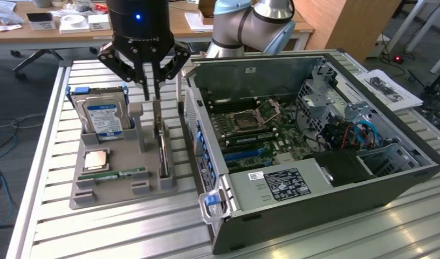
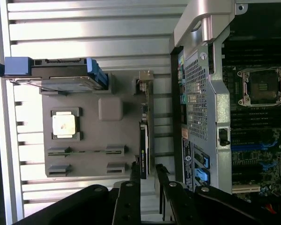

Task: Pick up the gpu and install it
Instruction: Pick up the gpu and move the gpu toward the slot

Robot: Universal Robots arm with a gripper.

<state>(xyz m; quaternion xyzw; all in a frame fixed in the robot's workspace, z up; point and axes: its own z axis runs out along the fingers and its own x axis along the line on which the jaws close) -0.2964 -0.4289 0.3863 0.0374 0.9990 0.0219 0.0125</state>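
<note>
GPU: stands on edge in a slot of the grey holder, directly beneath the gripper, upper edge in line with the gap between the fingers. Gripper: parted only narrowly, tips just over one end of the card, contact not discernible.
Computer case: side open, just beside the gripper on the exterior view's right.
Hard drive: upright in the holder, near the gripper on the exterior view's left.
Processor chip: flat in the holder, below the gripper.

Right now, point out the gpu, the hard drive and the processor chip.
gpu (image 1: 163,151): exterior view, upper edge of card.
hard drive (image 1: 105,120): exterior view, blue label.
processor chip (image 1: 96,159): exterior view, metal lid.
</note>
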